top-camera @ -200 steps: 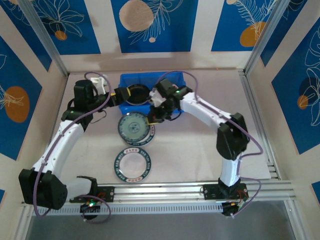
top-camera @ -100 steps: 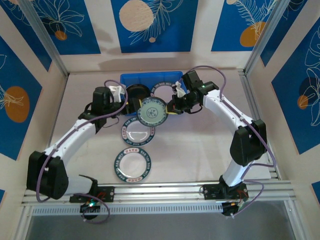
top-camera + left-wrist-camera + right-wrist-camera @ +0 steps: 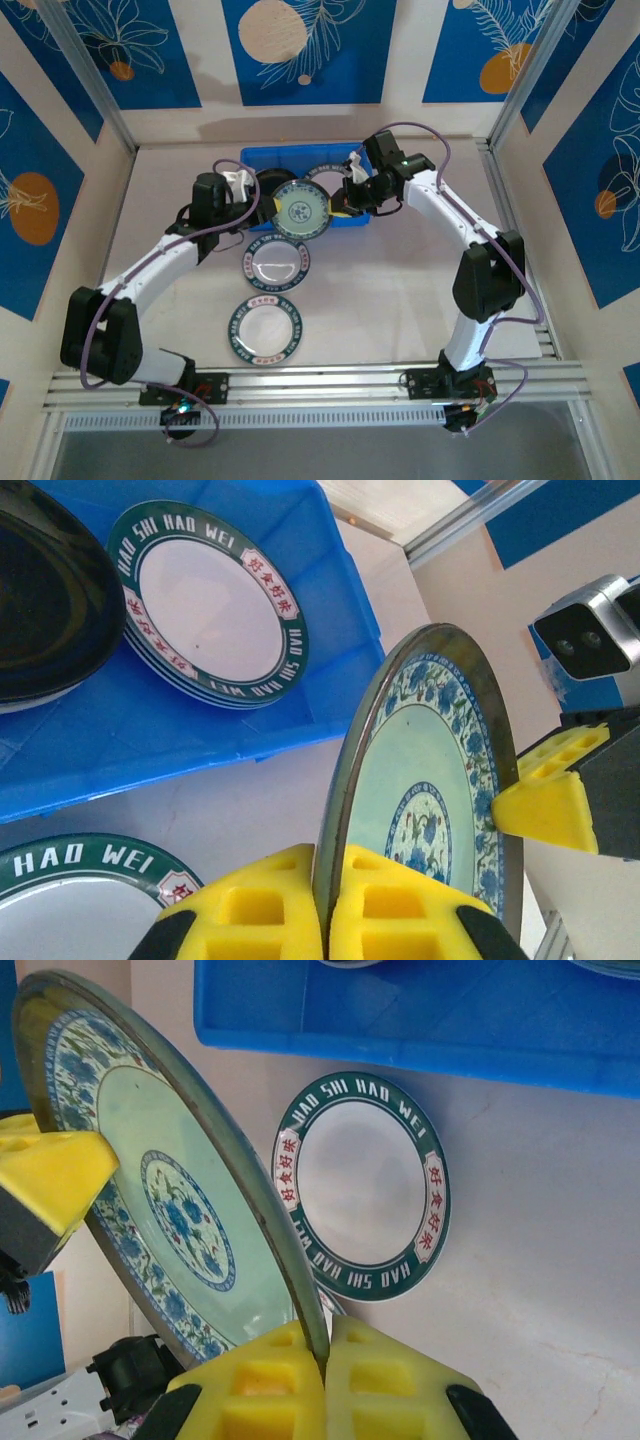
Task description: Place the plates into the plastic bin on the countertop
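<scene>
Gripping the flowered plate (image 3: 301,212) by opposite rim edges, your left gripper (image 3: 325,880) and right gripper (image 3: 325,1348) both clamp it above the near wall of the bin (image 3: 300,153); its floor lies just beyond.

Blue-floral plate (image 3: 300,212) lifted off the stack on the countertop (image 3: 400,290), now held tilted over the blue bin's (image 3: 290,153) near wall. Left gripper (image 3: 325,875) swung in and clamped its rim opposite right gripper (image 3: 325,1350). Green-rimmed plate (image 3: 275,262) beneath now uncovered
</scene>
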Controlling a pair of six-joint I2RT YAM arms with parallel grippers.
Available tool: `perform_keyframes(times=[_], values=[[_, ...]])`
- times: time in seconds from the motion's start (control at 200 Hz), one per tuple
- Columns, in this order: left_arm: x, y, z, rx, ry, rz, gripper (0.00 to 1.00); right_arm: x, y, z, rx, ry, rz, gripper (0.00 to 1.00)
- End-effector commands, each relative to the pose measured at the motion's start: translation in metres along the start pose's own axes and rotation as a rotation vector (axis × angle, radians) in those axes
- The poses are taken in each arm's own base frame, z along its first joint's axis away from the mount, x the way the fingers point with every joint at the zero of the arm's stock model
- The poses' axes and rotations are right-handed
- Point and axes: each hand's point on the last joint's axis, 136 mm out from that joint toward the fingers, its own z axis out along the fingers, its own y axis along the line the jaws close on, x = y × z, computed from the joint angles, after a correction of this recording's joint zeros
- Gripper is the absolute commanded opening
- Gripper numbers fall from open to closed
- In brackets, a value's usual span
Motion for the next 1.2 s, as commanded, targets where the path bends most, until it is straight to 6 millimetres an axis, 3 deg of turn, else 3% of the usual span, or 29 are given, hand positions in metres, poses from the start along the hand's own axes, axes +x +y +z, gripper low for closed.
perform_keyframes(times=[0.0,0.105,0.205,0.26,0.28,0.335,0.37,0.405,0.575,0.84,1.01,1.196], values=[[-0.004,-0.023,0.003,0.107,-0.007,0.02,0.0,-0.015,0.027,-0.006,-0.095,-0.028,-0.034,0.13],[-0.006,-0.026,0.003,0.129,-0.01,0.007,0.0,-0.023,0.025,-0.003,-0.092,-0.05,-0.035,0.16],[-0.006,-0.027,0.003,0.13,-0.007,0.0,0.0,-0.029,0.023,0.001,-0.087,-0.059,-0.04,0.0],[-0.005,-0.02,0.003,0.097,-0.007,-0.008,0.01,-0.035,0.021,0.001,-0.074,-0.077,-0.04,0.0],[-0.005,-0.017,0.002,0.081,-0.01,-0.01,0.15,-0.038,0.019,0.002,-0.068,-0.084,-0.038,0.0],[-0.006,-0.007,-0.002,0.036,-0.029,-0.015,0.65,-0.047,0.015,0.004,-0.045,-0.101,-0.035,0.0],[-0.007,-0.001,-0.006,0.007,-0.043,-0.013,0.86,-0.054,0.013,0.005,-0.027,-0.111,-0.032,0.0],[-0.009,0.004,-0.012,-0.025,-0.061,-0.007,0.99,-0.061,0.01,0.007,-0.011,-0.12,-0.031,0.0],[-0.019,0.016,-0.038,-0.119,-0.119,0.037,1.0,-0.098,0.0,0.025,0.041,-0.153,-0.005,0.0],[-0.022,0.031,-0.067,-0.179,-0.185,0.039,1.0,-0.146,-0.013,0.073,0.044,-0.145,0.053,0.0],[-0.018,0.04,-0.074,-0.194,-0.188,0.02,1.0,-0.158,-0.017,0.101,0.022,-0.124,0.096,0.0],[-0.014,0.046,-0.079,-0.207,-0.19,0.01,1.0,-0.158,-0.028,0.124,0.005,-0.106,0.139,0.0]])
